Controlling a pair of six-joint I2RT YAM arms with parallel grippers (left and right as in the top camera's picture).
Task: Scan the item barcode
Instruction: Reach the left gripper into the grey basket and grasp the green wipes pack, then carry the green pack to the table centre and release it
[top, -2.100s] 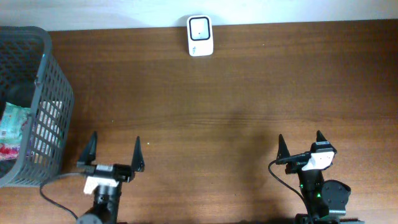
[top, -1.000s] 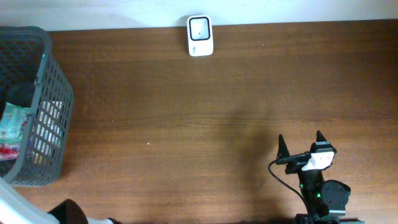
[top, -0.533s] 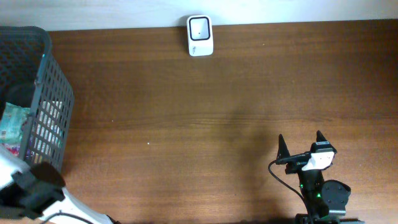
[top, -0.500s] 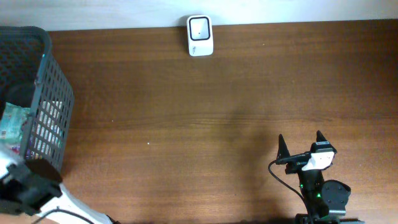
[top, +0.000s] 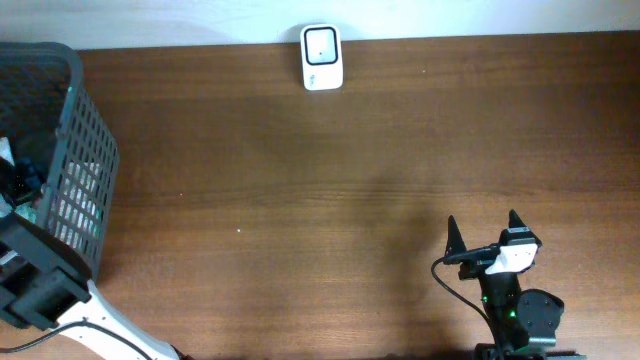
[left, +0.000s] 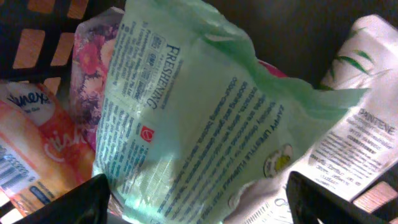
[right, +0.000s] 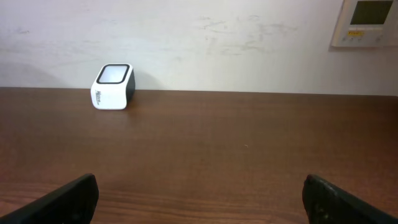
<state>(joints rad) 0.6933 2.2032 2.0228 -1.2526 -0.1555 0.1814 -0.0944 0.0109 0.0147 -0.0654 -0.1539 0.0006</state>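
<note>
Left wrist: crinkled pale-green printed pack

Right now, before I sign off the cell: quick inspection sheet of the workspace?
Surface: brown wooden table, no spills seen.
Job's things: white scanner at the far edge; green packet lying in the basket.
Clutter: orange tissue pack and white sachet beside the packet.
Pincers: left pincer open, over the green packet; right pincer open, holding nothing.
Cables: black cable looped by the right arm; second cable by the left arm.
Surroundings: white wall with a wall panel.
</note>
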